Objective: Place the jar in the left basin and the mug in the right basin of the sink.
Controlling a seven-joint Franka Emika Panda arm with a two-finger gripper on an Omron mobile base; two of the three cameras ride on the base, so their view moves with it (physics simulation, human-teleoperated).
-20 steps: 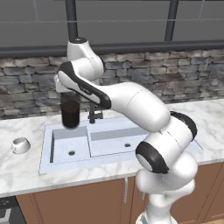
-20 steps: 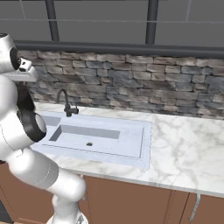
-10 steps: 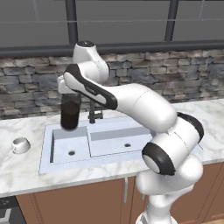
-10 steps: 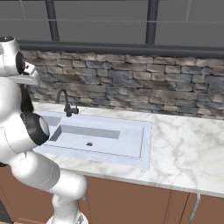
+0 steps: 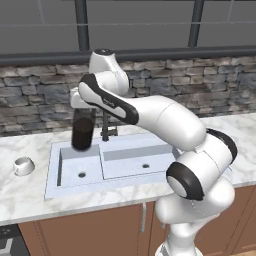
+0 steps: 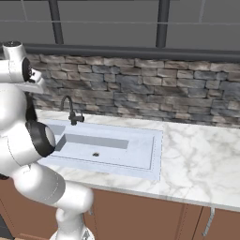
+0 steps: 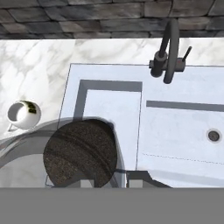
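The two-finger gripper [image 5: 82,111] is closed narrowly on the tall cylindrical glass jar with a dark brown-black lower body and a greyish translucent top [image 5: 82,131], gripping it at the top. In the left base view the jar hangs upright in the air above the rear left part of the pale blue-grey double-basin sink [image 5: 127,182], clear of the sink floor. In the hand view the jar [image 7: 81,152] appears from above as a dark, speckled round mass over the near left corner of the narrower, squarish left basin [image 7: 119,118]. The round drain hole of that basin [image 5: 82,175] is exposed. The wider rectangular right basin [image 5: 150,157], with its own round drain hole [image 7: 213,135], lies just beside it across a thin divider. The small squat white-grey mug [image 5: 23,165] stands upright on the white marble counter [image 5: 22,192] to the left of the sink, apart from the sink rim; a small dark mark on its outer wall cannot be read. At the rear edge of the sink stands the thin dark faucet [image 6: 71,111]. Behind it rises the grey stone backsplash [image 6: 154,96]. No legible writing or brand shows on any item.
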